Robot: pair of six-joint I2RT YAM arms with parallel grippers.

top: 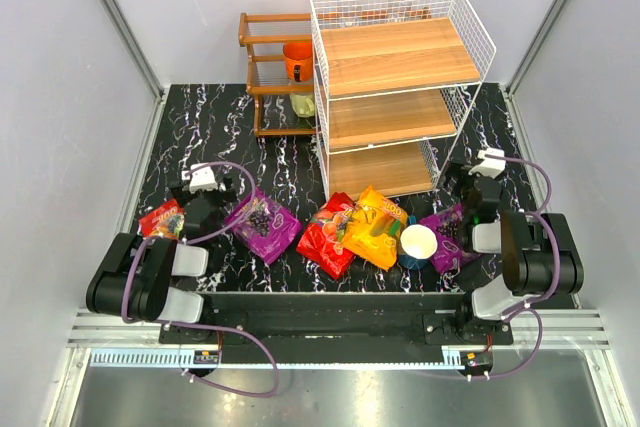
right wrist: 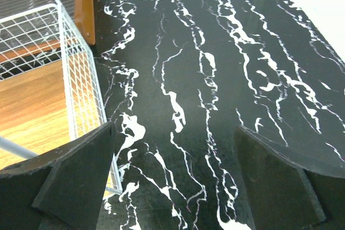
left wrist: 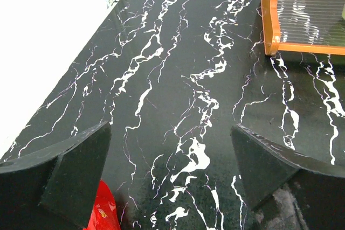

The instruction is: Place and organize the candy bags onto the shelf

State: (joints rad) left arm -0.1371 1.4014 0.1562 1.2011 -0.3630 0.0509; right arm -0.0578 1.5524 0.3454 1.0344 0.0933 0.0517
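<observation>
Left claw (top: 210, 195): jaws wide open and gripping nothing, over bare tabletop (top: 200, 117) by the left edge.
Left claw, wrist view (left wrist: 170, 149): only marbled top lay between the fingers (left wrist: 75, 171); a red sliver of bag (left wrist: 105, 211) showed just under the left one.
Right claw (top: 470, 185): jaws wide open with nothing held, near the right edge and just beside the shelf's bottom right corner.
Right claw, wrist view (right wrist: 175, 149): bare top lay between the fingers (right wrist: 75, 171), with the shelf's wire side (right wrist: 81, 79) close on the left.
Shelf (top: 400, 87): stood upright at the far right of the tabletop.
Bags: all five lay flat on the tabletop along its near edge.
Left red bag (top: 162, 219): nearest the left edge, just beside the left claw on its near left.
Left purple bag (top: 265, 225): just right of the left claw, apart from it.
Mid red bag (top: 330, 237): in front of the shelf, overlapping the orange bag (top: 375, 227).
Right purple bag (top: 450, 237): just near and left of the right claw, partly hidden by that arm.
Cup (top: 418, 244): upright between the orange bag and the right purple bag, touching both.
Brown rack (top: 275, 67): far side, just left of the shelf.
</observation>
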